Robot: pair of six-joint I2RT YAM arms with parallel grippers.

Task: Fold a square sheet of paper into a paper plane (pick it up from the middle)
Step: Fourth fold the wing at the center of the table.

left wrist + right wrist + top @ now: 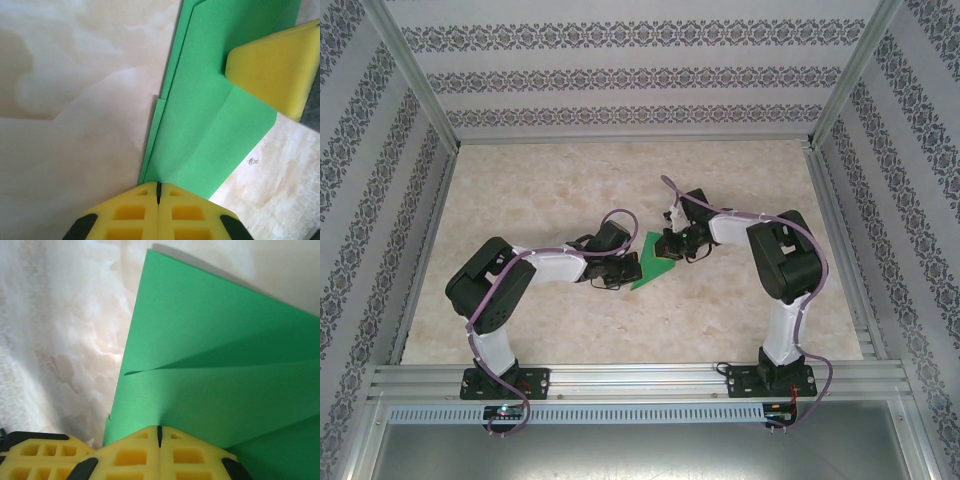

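The green paper [652,262] is folded into a pointed, layered shape and lies on the table between the two arms. My left gripper [620,272] is shut, its yellow tips [158,187] resting on the paper's near corner [210,125], where stacked edges run along the left side. My right gripper [672,243] is shut with its tips on the flat face of the paper; a loose flap [225,357] lifts just beyond them. One right finger [275,70] lies on the paper in the left wrist view.
The marble-pattern tabletop [540,190] is bare around the paper. Patterned walls and metal posts [420,80] close in the back and sides. The left gripper's fingers [35,460] sit close beside my right gripper's tips.
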